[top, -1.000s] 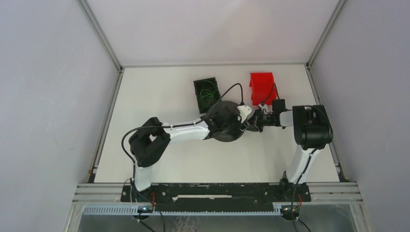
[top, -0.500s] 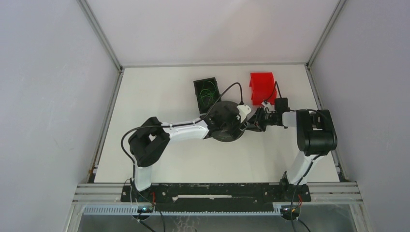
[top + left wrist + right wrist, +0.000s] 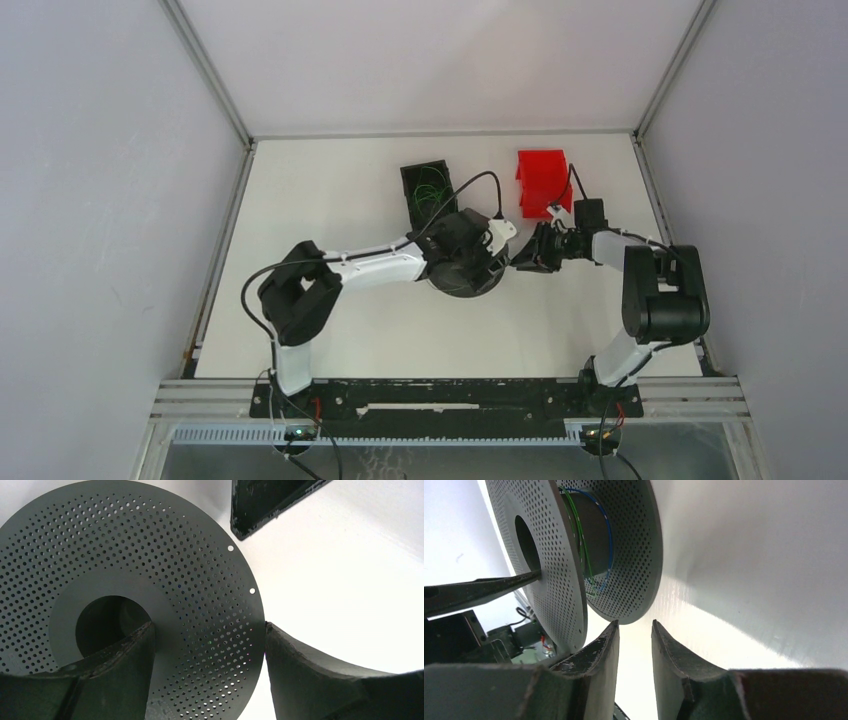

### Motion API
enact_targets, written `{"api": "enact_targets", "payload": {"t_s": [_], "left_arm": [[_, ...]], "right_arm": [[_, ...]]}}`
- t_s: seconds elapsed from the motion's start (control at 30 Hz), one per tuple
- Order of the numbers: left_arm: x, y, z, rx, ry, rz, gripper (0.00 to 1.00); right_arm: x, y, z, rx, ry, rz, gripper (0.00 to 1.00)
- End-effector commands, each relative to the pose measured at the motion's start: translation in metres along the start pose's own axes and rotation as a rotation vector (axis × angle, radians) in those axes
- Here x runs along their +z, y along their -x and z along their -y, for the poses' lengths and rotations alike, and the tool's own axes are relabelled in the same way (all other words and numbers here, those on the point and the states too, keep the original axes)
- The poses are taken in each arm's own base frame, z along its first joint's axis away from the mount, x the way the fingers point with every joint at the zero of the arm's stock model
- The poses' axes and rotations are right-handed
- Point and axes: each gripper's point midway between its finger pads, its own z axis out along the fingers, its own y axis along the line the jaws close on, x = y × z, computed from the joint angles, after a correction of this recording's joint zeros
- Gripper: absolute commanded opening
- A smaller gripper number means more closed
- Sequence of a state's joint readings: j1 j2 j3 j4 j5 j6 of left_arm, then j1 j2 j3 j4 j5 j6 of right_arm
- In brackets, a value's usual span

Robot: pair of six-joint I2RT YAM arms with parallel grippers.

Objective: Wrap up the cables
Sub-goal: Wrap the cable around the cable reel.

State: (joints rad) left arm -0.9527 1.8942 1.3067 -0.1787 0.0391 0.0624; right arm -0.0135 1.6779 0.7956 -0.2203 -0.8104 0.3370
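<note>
A black perforated spool point(image 3: 463, 272) lies flat at mid-table. My left gripper point(image 3: 472, 258) is shut on its near flange point(image 3: 150, 555), one finger inside the hub hole and the other against the rim. In the right wrist view, thin green and blue cables point(image 3: 583, 545) are wound round the spool's core between the two flanges. More loose green cables point(image 3: 430, 188) lie in a black tray point(image 3: 409, 196) behind the spool. My right gripper point(image 3: 520, 261) sits just right of the spool, open, with nothing between its fingers point(image 3: 604, 645).
A red bin point(image 3: 541, 180) stands at the back right, close behind my right wrist. My right gripper's fingertip point(image 3: 260, 510) shows just beyond the spool in the left wrist view. White walls enclose the table on three sides.
My right gripper has opened and drawn back to the right, away from the spool, its elbow swinging out and nearer. The left arm keeps its hold, with the spool shifted slightly.
</note>
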Motion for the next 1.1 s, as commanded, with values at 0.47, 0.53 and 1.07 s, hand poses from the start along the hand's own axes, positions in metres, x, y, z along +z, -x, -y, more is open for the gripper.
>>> {"api": "enact_targets", "payload": {"t_s": [0.47, 0.53, 1.07], "left_arm": [[-0.087, 0.071, -0.011, 0.068, -0.122, 0.197, 0.93], [-0.096, 0.061, -0.024, 0.047, -0.11, 0.206, 0.93], [-0.125, -0.08, -0.07, -0.61, -0.147, 0.133, 0.81]], "right_arm": [[-0.031, 0.026, -0.009, -0.271, -0.103, 0.107, 0.38], [-0.035, 0.029, -0.014, -0.294, -0.093, 0.117, 0.37], [-0.093, 0.066, -0.055, -0.518, -0.16, 0.32, 0.38]]}}
